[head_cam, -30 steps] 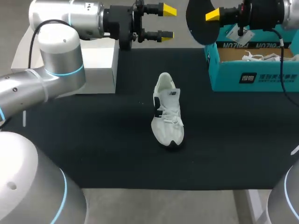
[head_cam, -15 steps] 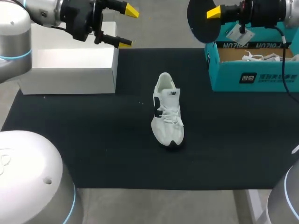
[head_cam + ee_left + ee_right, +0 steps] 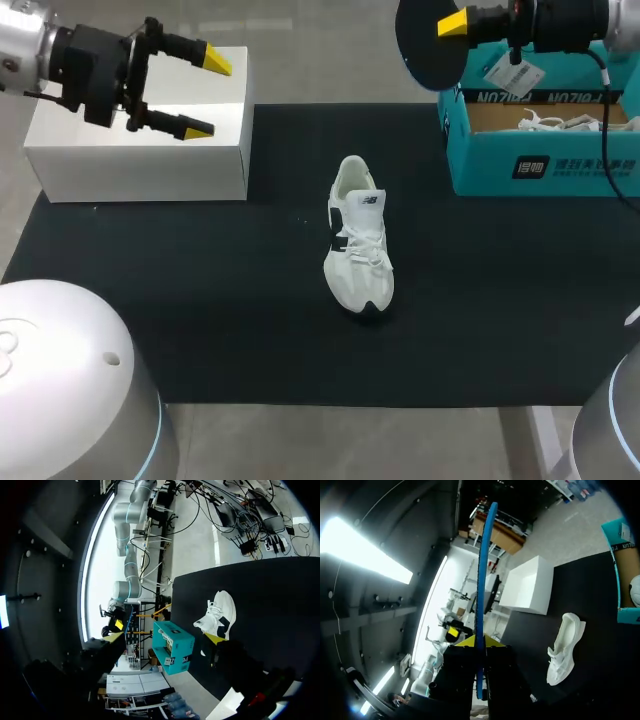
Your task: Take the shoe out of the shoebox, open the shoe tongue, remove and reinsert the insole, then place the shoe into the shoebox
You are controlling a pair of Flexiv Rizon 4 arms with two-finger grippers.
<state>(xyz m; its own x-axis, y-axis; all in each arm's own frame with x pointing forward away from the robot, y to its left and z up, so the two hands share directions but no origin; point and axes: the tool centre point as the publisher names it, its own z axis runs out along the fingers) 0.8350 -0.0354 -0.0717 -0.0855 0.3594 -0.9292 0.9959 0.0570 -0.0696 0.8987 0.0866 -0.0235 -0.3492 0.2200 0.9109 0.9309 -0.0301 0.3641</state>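
Shoe (image 3: 357, 240) sits upright mid-frame on the table (image 3: 200, 300), toe toward the lower edge, heel opening toward the top, laces on, nothing touching it. Left hand (image 3: 208, 95) is upper left over the white box (image 3: 140, 160), fingers spread wide, empty, well apart from the shoe. Shoebox (image 3: 540, 165) is upper right, open, with something white and laced inside. Right hand (image 3: 452, 28) is at top right above the shoebox's left end, clamped on the insole (image 3: 425, 50). Its own wrist view shows the insole edge-on, pinched between the fingers and sticking out well past them. My read: insole is out, reinsert is the step in hand. To do it well, turn the insole flat, line it up with the shoe's long axis, and feed it through the collar at a shallow angle toward the toe. The shoe is light and unpinned, so it'll likely slide or tip; brace the heel or hold the tongue back with the left hand first. The free end may flex, so go slow and release only once the heel end seats.
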